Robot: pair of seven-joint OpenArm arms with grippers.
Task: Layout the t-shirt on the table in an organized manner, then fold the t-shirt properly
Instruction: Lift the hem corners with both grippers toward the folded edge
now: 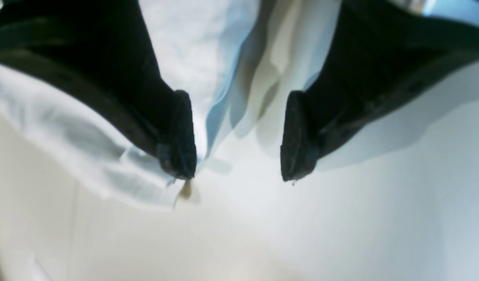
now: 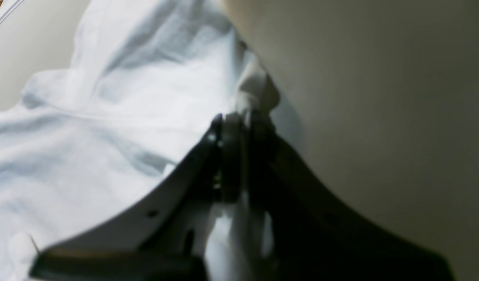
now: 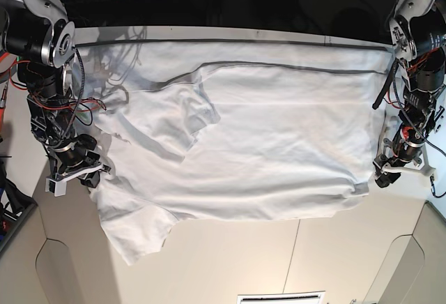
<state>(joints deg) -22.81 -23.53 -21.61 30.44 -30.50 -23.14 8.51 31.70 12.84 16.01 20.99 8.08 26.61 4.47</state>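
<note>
The large, wrinkled white cotton t-shirt (image 3: 251,143) lies spread across the smooth off-white tabletop (image 3: 279,262), stretched between the two arms.

The right gripper (image 2: 239,121) is clamped on a bunched edge of the shirt: in its wrist view the two dark fingers (image 2: 224,156) stand pressed together with a white twist of cloth poking out past the tips. The rest of the fabric spreads away to one side of this gripper in soft folds, while bare table lies on the other side. In the base view the right gripper (image 3: 87,171) sits at the shirt's side edge, just above the short sleeve that hangs toward the near table edge.

The left gripper (image 1: 238,136) stands wide apart and holds nothing. In its wrist view the shirt's edge (image 1: 208,58) lies under and behind the gap, one fold running up between the two black pads (image 1: 181,132), with plain table ahead of the tips. In the base view the left gripper (image 3: 390,171) is at the shirt's opposite side edge, near its lower corner.
</note>
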